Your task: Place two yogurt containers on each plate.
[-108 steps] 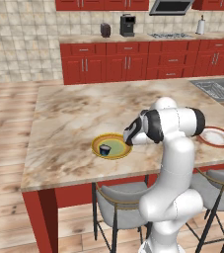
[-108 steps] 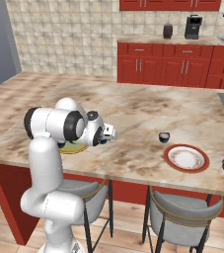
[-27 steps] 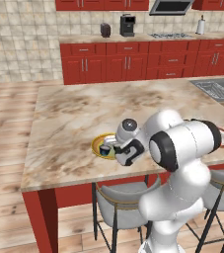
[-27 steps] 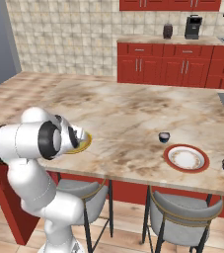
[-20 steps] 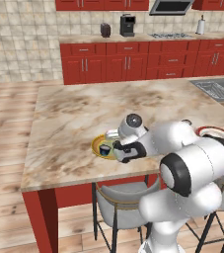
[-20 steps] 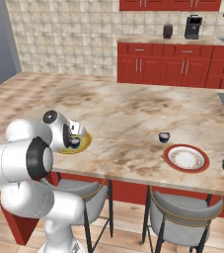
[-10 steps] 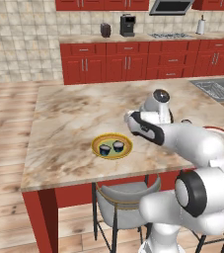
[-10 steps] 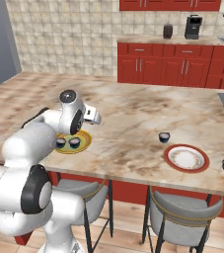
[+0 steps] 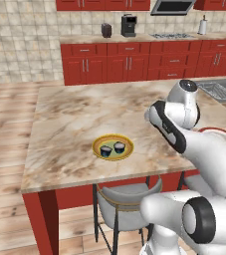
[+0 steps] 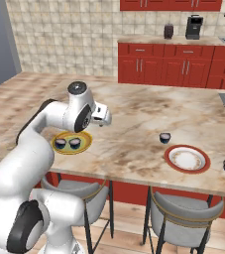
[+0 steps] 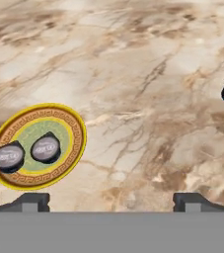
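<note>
On the yellow-rimmed plate (image 9: 113,147) sit two yogurt containers (image 11: 45,147), side by side. Above the counter (image 10: 134,129), the gripper (image 11: 111,200) hangs wide open, empty (a hasty reach could topple the loose cup (image 10: 165,137) beside the red-rimmed plate (image 10: 187,158)).

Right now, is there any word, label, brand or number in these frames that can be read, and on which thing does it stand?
None can be read.
Yogurt containers on the yellow plate: a faint whitish mark on each grey lid, too blurred to read.
Yogurt container near the red plate: too small to tell.
Coffee machine on the far counter: no legible label.
</note>
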